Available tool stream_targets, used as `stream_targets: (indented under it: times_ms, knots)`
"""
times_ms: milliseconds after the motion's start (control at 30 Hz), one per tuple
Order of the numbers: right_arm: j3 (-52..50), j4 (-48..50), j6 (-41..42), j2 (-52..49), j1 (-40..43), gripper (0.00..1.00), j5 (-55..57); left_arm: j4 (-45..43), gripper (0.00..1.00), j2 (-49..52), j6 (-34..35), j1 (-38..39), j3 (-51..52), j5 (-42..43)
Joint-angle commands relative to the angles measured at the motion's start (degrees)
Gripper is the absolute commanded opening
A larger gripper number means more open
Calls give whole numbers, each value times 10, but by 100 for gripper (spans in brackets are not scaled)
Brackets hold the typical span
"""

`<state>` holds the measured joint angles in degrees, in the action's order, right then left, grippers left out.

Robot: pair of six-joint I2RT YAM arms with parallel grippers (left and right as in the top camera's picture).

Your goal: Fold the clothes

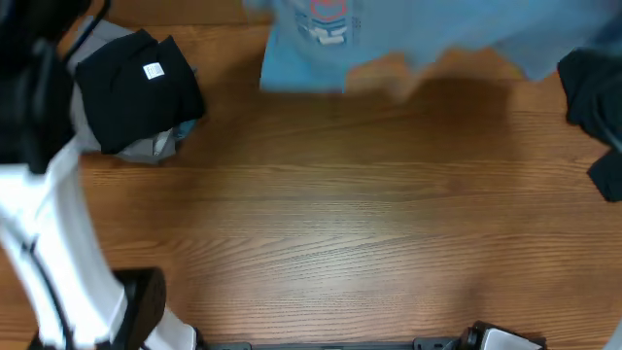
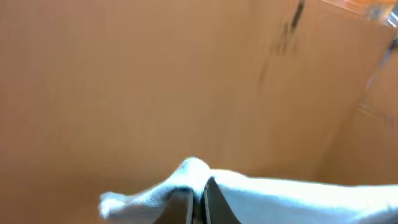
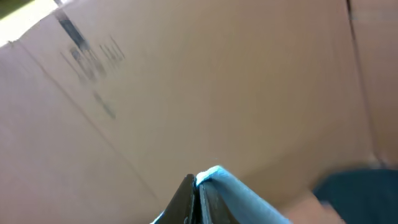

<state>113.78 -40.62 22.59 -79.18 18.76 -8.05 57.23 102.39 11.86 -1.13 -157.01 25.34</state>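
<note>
The light blue T-shirt (image 1: 408,39) hangs blurred across the top of the overhead view, lettering and a red mark near its left part, its lower edge above the table. In the left wrist view my left gripper (image 2: 200,190) is shut on a bunched fold of the pale blue T-shirt (image 2: 292,196), which drapes over both fingers. Over on the right wrist view, my right gripper (image 3: 196,185) is shut on a blue edge of the same T-shirt (image 3: 242,196). Neither gripper shows in the overhead view.
A folded black garment (image 1: 136,83) with a white label lies on a grey one (image 1: 151,148) at the back left. A dark garment (image 1: 595,102) sits at the right edge. My left arm's white link (image 1: 49,233) crosses the left side. Brown cardboard (image 2: 155,74) fills both wrist views.
</note>
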Motion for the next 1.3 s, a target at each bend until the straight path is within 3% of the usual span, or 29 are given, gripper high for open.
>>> stream_targets:
  times_ms: [0,167,333,600,867,1000,1200,1267]
  knots:
    - [1,-104,-31,-28,5,4,13,150,4,19,-81,-3,13,-64]
    - [-23,-257,-42,-83,4,4,8,306,8,54,-110,-2,64,-166]
    - [-71,-362,-59,-156,4,4,-17,396,4,124,-114,-3,122,-174]
    - [-156,-466,-83,-184,4,4,0,396,4,130,-125,9,279,-153]
    - [-296,-450,-75,-184,4,4,3,394,4,48,-105,15,516,-241]
    - [-420,-388,-35,-184,11,8,5,327,7,1,-99,13,695,-255]
    - [-468,-375,-22,-183,26,7,13,277,8,-5,-88,14,822,-234]
    - [-468,-369,-14,-178,30,7,16,273,13,-5,-79,14,836,-234]
